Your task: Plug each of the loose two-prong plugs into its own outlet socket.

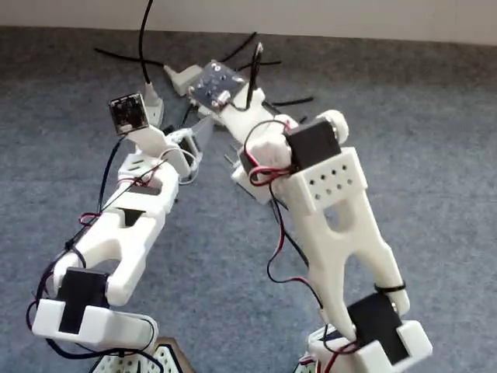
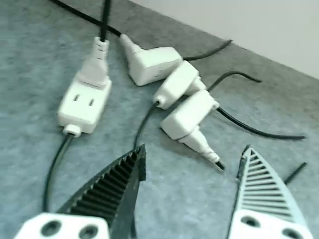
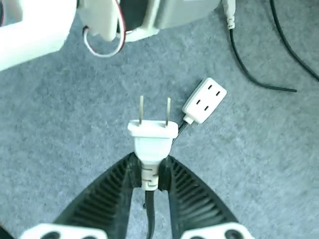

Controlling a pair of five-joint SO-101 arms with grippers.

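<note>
My right gripper (image 3: 149, 163) is shut on the neck of a white two-prong plug (image 3: 152, 134), whose prongs point away from me above the grey carpet. A small white outlet socket (image 3: 204, 99) on a black cord lies just beyond and to the side of the prongs, apart from them. My left gripper (image 2: 194, 148) is open above the carpet, with nothing between its fingers. Beyond it lie three white plug bodies (image 2: 189, 117) on black cords. Beside them lies another white outlet socket (image 2: 82, 104), with a plug (image 2: 97, 64) seated in its far end.
In the high view both arms stretch from the near edge toward the middle of the carpet, the left arm (image 1: 124, 225) beside the right arm (image 1: 334, 210). Black cords (image 1: 233, 50) trail at the back. A pale wall (image 2: 259, 25) bounds the far side.
</note>
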